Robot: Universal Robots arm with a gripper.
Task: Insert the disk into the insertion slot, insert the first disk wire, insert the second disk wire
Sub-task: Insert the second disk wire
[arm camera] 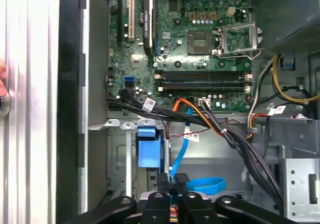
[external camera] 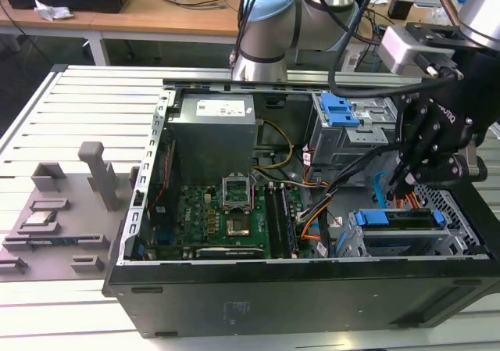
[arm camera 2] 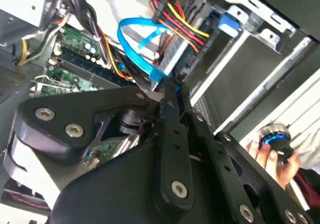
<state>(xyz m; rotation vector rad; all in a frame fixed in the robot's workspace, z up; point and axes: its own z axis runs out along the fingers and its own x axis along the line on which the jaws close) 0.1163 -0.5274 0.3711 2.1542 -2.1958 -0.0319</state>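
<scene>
Blue-framed disk (external camera: pixel 398 220) sits in the insertion slot (external camera: pixel 457 230) below the closed hand (external camera: pixel 402 183).

disk (external camera: pixel 398 220) in insertion slot (external camera: pixel 449 245), case's (external camera: pixel 312 296) near right corner in the exterior view | motherboard (external camera: pixel 226 218) left of it | gripper (external camera: pixel 400 185) just above slot

Green motherboard (external camera: pixel 226 218) in open case; grey power supply (external camera: pixel 215 120) behind; blue-latched cage (external camera: pixel 344 124) beside.
</scene>
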